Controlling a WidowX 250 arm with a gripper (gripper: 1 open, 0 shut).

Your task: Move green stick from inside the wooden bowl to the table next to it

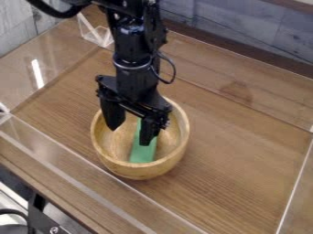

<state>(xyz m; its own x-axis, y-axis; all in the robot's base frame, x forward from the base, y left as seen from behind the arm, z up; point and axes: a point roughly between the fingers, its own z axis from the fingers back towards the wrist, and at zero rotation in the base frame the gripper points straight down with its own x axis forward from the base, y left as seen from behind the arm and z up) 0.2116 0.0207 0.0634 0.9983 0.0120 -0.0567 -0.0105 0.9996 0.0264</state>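
Green stick (145, 151): flat, bright green rectangular block, lying inside the wooden bowl (178, 154). Its near end rests low on the bowl floor toward the front; the far end runs up and back toward the bowl's rear wall and is partly hidden behind the gripper. Only the lower half of the stick shows clearly.

Wooden bowl: round, light tan, thick-walled, grain visible on the rim. It sits on the desk (244, 119), a little left of centre and toward the near edge.

Gripper (131, 125): black, pointing straight down, lowered into the bowl's mouth. The fingers (110, 113) are spread wide apart, one on the left side of the bowl's interior, the other over the upper part of the stick. They have hold of nothing; the stick lies free between and below them. Whether the right finger touches the stick cannot be told from this angle.

Desk: dark brown wood-grain top, bare around the bowl. Clear acrylic walls (73, 187) run along the near and left edges, with glare on the left panel. The black arm rises from the gripper up to the top edge of the view.
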